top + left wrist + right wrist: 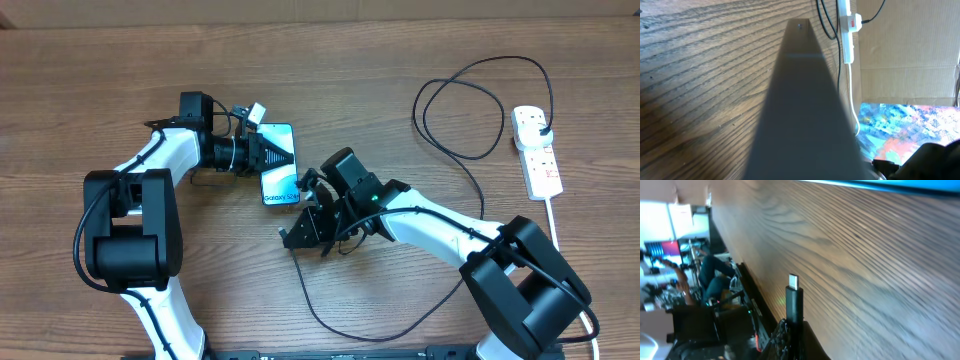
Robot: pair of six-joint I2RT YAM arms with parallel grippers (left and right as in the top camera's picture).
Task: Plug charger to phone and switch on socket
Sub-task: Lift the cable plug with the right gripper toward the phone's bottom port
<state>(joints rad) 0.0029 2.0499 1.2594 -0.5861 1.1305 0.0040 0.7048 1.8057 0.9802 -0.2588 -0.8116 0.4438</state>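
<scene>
The phone [281,166] is held above the wooden table with its blue "Galaxy" screen up. My left gripper [263,152] is shut on its left edge. In the left wrist view the phone [800,100] is a blurred grey wedge filling the middle. My right gripper [302,232] is shut on the charger's connector end just below the phone. In the right wrist view the connector tip [794,282] points up from the jaws [792,330] toward the phone's blue edge [880,184]. The charger cable [440,290] loops to its plug [541,126] in the socket [540,160].
The socket and its red switch [854,22] also show in the left wrist view, with the thick white cord [852,90] running off the table. A cardboard wall [910,45] stands beyond the table's edge. The cable makes a big loop [460,100] at the back right.
</scene>
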